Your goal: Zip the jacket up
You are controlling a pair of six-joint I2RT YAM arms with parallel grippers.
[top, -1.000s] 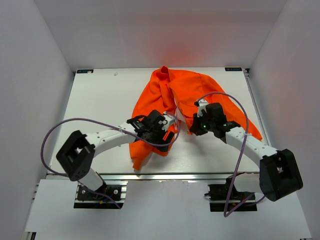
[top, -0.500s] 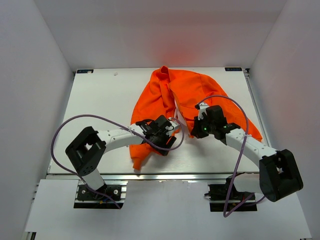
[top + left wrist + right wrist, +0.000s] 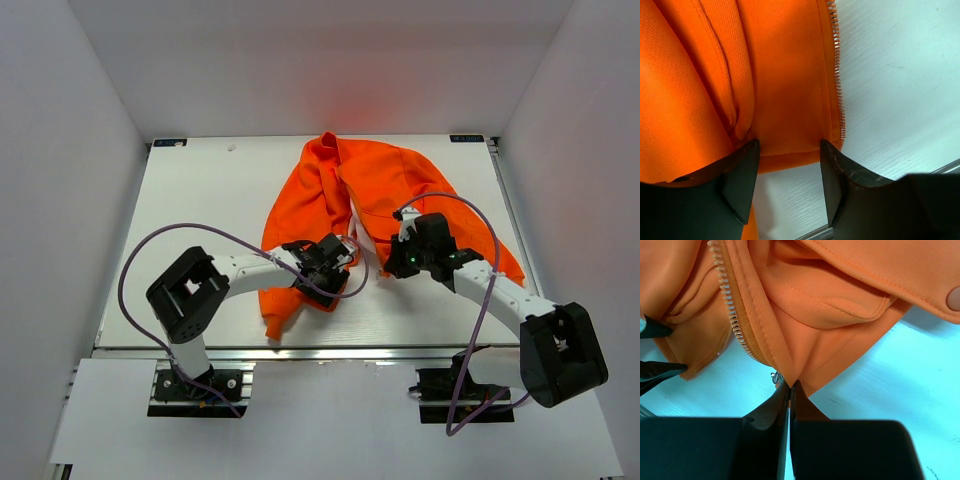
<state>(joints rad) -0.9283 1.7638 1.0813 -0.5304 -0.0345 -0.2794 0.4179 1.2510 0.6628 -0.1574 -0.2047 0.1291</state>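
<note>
The orange jacket [image 3: 350,190] lies crumpled and unzipped on the white table. My left gripper [image 3: 338,262] is open, its jaws on either side of the bottom hem of the jacket's left front panel [image 3: 790,115], beside a pale zipper row [image 3: 839,85]. The hem edge sits just at the fingertips [image 3: 742,165], not clamped. My right gripper [image 3: 392,256] is shut on the bottom corner of the other front panel [image 3: 805,360], next to its zipper teeth [image 3: 732,315] and a small metal zipper piece [image 3: 775,377]. A flap pocket with a snap [image 3: 954,298] shows above.
The white table [image 3: 200,200] sits inside white walls. Its near edge has a metal rail [image 3: 330,352]. Purple cables [image 3: 200,237] loop from both arms. The left gripper's fingers [image 3: 655,371] show at the left edge of the right wrist view.
My left arm has folded in closer to its base, and its gripper has come down toward the jacket's lower hem. My right gripper has barely moved and kept its hold.
</note>
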